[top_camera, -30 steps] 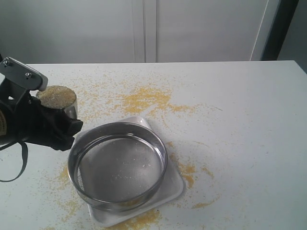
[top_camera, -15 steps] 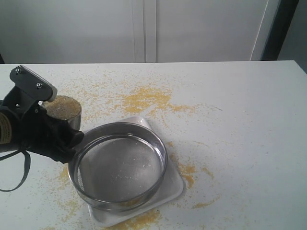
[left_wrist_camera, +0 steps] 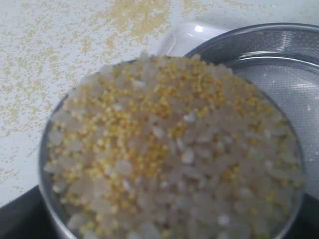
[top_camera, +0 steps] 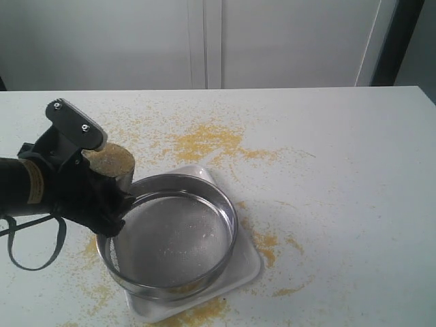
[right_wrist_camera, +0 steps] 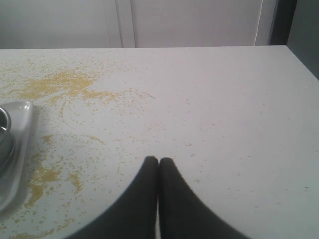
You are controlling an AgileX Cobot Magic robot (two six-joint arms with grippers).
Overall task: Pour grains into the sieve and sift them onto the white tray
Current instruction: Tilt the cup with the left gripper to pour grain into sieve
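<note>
The left pincer (top_camera: 102, 194) is clamped on a small steel cup (top_camera: 125, 178), its dark fingers on either side of the cup's wall. The cup is heaped to the brim with the grains (left_wrist_camera: 169, 149) – pale rice-like granules mixed with fine yellow meal.

In the exterior view the cup hangs at the ten o'clock edge of the sieve (top_camera: 228, 204), just beside its steel rim and close enough that cup and rim overlap in the left wrist view. The sieve rests on the white tray (top_camera: 251, 264), whose corners peek out at about twelve and four o'clock. A few pale specks lie on the mesh.

Loose yellow meal (top_camera: 204, 139) is strewn over the tabletop (top_camera: 354, 170), thickest at twelve o'clock from the sieve.

The right pincer (right_wrist_camera: 158, 162) has its two dark fingertips pressed together with nothing between them – it sits over bare tabletop, well apart from the tray's edge.
</note>
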